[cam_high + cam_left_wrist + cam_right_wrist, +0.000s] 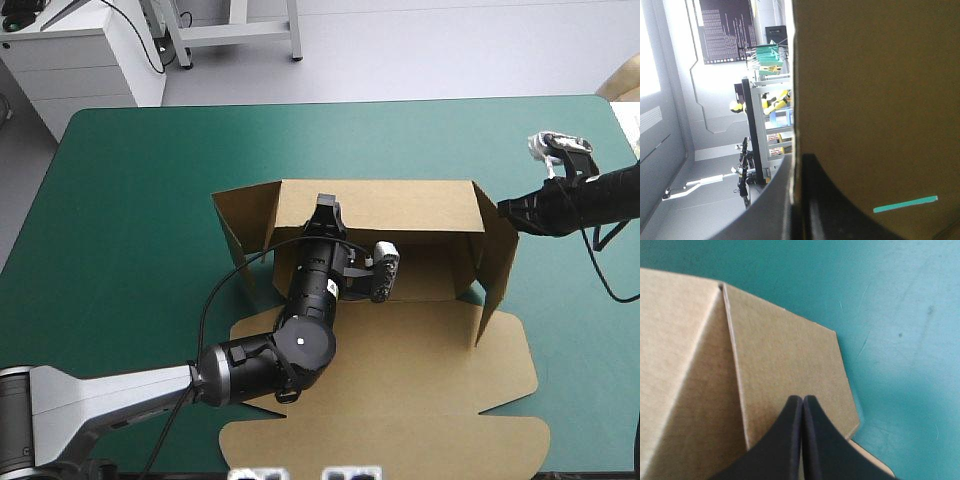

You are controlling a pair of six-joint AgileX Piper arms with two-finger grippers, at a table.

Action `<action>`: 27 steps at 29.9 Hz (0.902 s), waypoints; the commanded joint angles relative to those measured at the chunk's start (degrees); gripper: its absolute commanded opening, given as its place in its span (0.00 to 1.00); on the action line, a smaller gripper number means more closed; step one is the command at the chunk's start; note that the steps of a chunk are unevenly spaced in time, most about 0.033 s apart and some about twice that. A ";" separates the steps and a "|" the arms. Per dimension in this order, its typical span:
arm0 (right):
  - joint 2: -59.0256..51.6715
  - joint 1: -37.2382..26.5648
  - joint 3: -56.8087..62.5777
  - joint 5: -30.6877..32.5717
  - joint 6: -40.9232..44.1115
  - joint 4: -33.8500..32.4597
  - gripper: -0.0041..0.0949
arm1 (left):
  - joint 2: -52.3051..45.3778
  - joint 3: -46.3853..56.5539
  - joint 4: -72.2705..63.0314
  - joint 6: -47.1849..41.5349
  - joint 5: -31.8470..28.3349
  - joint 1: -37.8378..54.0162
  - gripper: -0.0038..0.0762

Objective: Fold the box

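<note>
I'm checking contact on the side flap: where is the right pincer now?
In the high view, the right pincer sits shut at the far right corner of the box, its tip at the raised right flap.

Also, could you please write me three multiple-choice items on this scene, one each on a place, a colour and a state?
1. Where does the left gripper reach? A the far wall of the box; B the lid; C bare table.
2. The table cover is: A red; B teal-green; C white.
3. The right gripper's fingers are: A wide apart; B hidden; C shut.
1 A: the wall's edge runs between its fingers. 2 B: seen all round the box. 3 C: they meet in a point on the right side flap.
</note>
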 commanded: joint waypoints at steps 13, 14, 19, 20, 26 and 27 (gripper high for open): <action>-7.10 -0.30 13.98 -9.77 -12.33 8.56 0.02 | -2.49 -2.10 4.28 -2.03 1.79 -0.21 0.04; -8.60 -0.30 16.22 -11.43 -14.00 9.56 0.02 | -2.49 -2.10 4.28 -2.03 1.79 -0.21 0.04; -17.00 -0.30 24.62 -15.98 -23.26 15.24 0.02 | -2.49 -2.10 4.28 -2.15 1.79 -0.21 0.04; -18.19 -0.30 25.40 -16.11 -24.77 15.52 0.02 | -2.49 -2.10 4.15 -2.15 1.79 -0.21 0.04; -25.21 -0.30 29.93 -20.89 -33.59 19.66 0.02 | -2.38 -1.98 3.91 -3.13 1.79 -0.21 0.04; -25.82 -0.30 30.46 -22.00 -33.85 19.66 0.02 | -2.38 -2.00 3.91 -3.83 1.79 -0.21 0.04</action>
